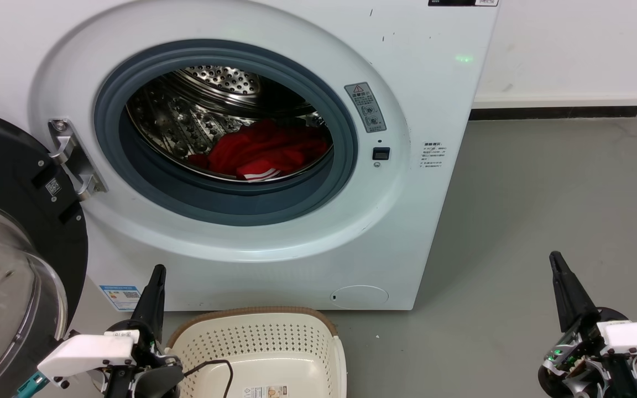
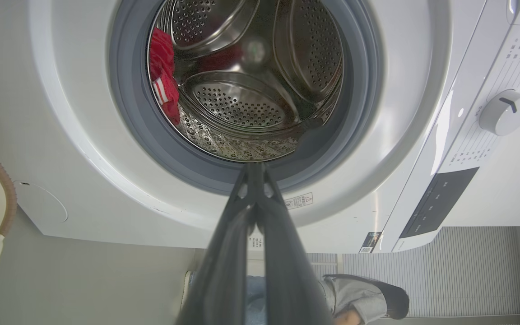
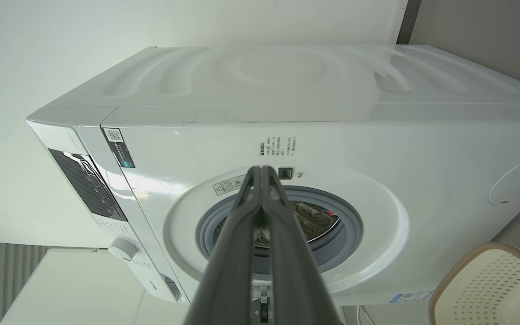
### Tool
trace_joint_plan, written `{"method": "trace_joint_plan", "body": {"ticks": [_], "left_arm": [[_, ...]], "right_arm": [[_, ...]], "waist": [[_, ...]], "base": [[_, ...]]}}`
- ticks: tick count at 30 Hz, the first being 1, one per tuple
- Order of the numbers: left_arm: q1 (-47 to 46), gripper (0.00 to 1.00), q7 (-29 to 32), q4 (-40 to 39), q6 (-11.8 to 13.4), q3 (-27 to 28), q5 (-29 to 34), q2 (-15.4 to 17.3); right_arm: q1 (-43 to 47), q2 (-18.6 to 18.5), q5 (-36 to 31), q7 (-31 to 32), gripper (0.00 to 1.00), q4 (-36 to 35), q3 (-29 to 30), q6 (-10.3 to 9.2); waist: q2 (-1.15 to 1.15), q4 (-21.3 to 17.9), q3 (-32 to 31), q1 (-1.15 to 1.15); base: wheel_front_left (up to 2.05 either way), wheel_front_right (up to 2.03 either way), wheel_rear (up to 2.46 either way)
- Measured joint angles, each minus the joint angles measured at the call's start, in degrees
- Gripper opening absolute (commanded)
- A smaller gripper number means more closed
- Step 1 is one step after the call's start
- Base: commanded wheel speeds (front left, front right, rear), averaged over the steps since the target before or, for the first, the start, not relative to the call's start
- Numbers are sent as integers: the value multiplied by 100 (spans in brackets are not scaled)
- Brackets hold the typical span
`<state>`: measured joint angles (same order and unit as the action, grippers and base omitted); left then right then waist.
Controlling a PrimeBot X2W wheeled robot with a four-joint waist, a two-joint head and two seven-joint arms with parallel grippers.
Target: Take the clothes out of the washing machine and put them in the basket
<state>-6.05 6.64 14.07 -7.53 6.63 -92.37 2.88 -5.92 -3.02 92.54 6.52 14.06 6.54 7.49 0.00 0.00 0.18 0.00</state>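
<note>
Clothes [image 1: 263, 152], soft crumpled red fabric with thin white stripes, lie at the bottom of the washing machine's [image 1: 434, 221] perforated steel drum [image 1: 186, 119]. Below its round grey-rimmed opening [image 1: 346, 138], the cream perforated basket [image 1: 252, 342] sits on the floor [image 1: 545, 193]. Left tool [image 1: 158, 271] and right tool [image 1: 555, 257] hang empty, each long, dark and pressed together.

The white front-loading washing machine [image 1: 418, 110] is shown across the upper left and centre, with its black-framed door [image 1: 3, 171] swung open at the left edge. Red, white-striped clothes [image 1: 266, 150] are heaped low in the drum [image 1: 197, 110], possibly several items. The cream, brown-rimmed basket [image 1: 257, 340] is placed upright at bottom centre.
</note>
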Motion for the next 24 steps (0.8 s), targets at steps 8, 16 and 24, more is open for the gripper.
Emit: {"method": "trace_joint_plan", "body": {"ticks": [8, 16, 24], "left_arm": [[8, 100, 0, 22, 1, -3, 0, 0], [170, 100, -140, 121, 4, -119, 51, -12], [151, 100, -368, -22, 4, -224, 608, -9]], "right_arm": [[10, 1, 1, -1, 100, 19, -1, 1], [188, 24, -3, -147, 100, 97, -77, 0], [248, 25, -343, -366, 100, -46, -154, 0]], "waist": [[0, 0, 0, 0], [0, -3, 3, 0], [0, -8, 7, 0]], "base": [[0, 0, 0], [0, 0, 0], [0, 0, 0]]}}
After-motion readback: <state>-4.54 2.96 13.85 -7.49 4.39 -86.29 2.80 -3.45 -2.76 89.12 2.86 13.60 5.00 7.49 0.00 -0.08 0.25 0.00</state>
